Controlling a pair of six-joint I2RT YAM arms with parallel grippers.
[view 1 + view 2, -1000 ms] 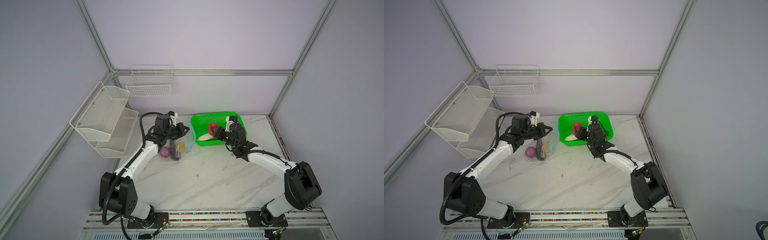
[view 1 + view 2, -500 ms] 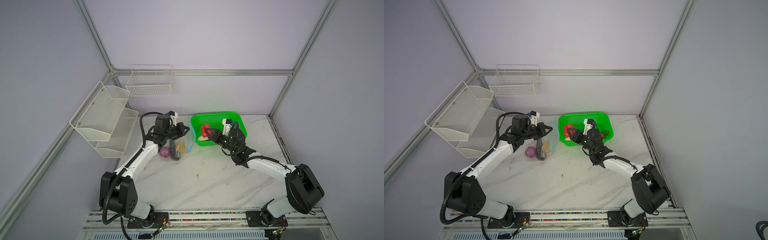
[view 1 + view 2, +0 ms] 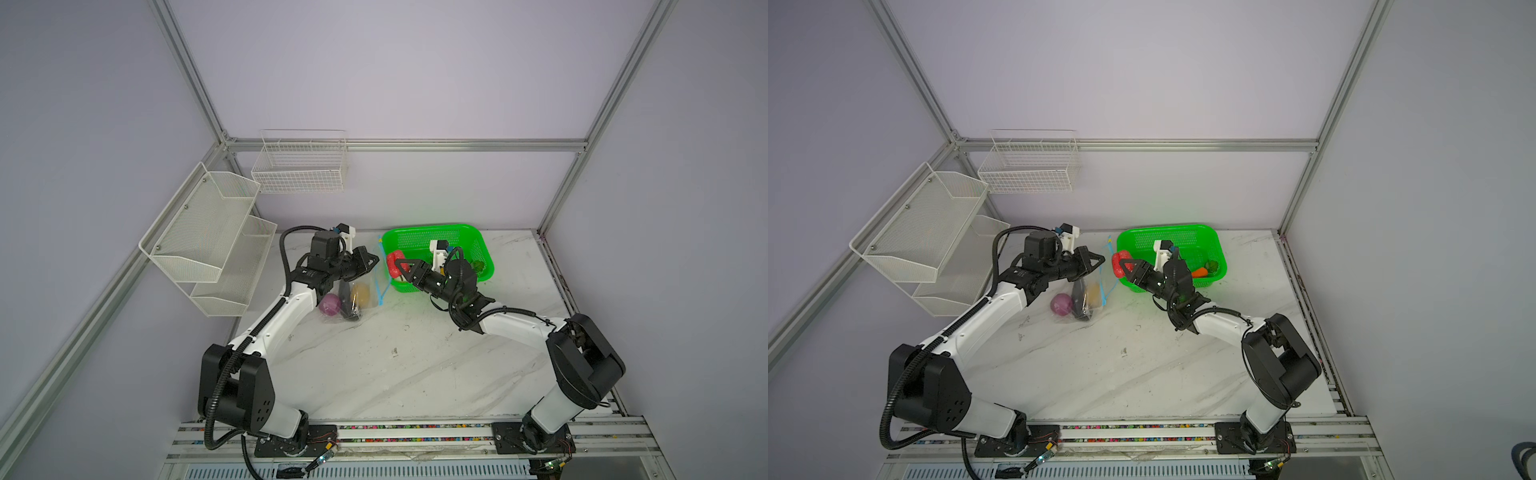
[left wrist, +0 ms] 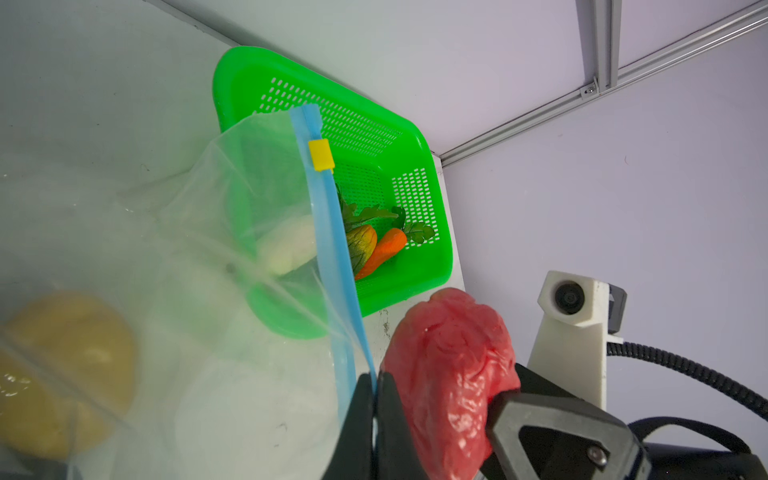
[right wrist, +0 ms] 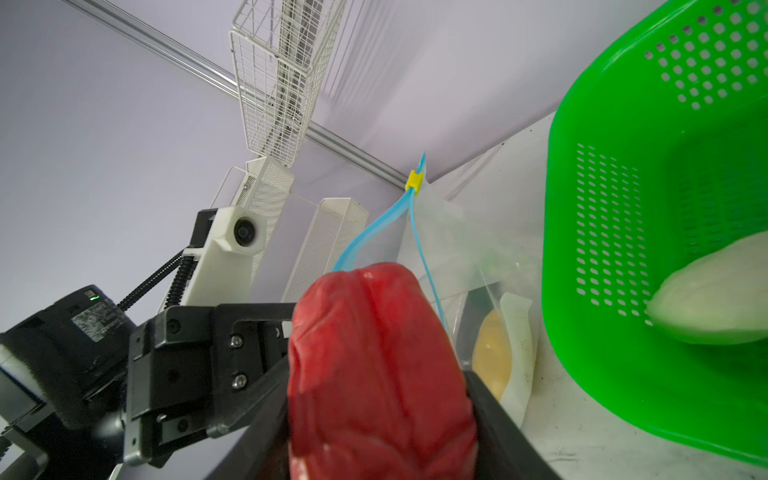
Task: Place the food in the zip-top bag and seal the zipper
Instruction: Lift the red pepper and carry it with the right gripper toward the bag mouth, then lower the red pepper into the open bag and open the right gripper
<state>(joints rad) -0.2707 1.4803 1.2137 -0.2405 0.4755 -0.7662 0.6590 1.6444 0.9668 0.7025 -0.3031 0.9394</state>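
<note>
**Step in hand: red pepper poised at the bag mouth, three pieces bagged, zipper unsealed.**

Near left, the zip-top bag (image 3: 365, 301) holds 1 purple onion (image 3: 329, 304), 1 eggplant (image 3: 345, 297) and 1 potato (image 3: 360, 295). The left gripper (image 4: 376, 399) is pinched on the zipper (image 4: 328, 232), lifting it. The right gripper (image 3: 401, 268) is clamped on 1 red pepper (image 3: 392, 262) just right of it. Next, likely: push the pepper between the blue strips and release. The far basket (image 3: 486, 253) holds 1 white oblong (image 5: 715, 291), 1 carrot (image 4: 384, 249) and 1 corn (image 4: 361, 245).

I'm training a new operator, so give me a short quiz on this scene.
1. True or false: the right gripper holds the pepper.
2. The left gripper is shut on: A the zipper, B the basket, C the carrot.
3. Fill in: the carrot lies in the ____.
Key: 1 true; 2 A; 3 basket.
</note>
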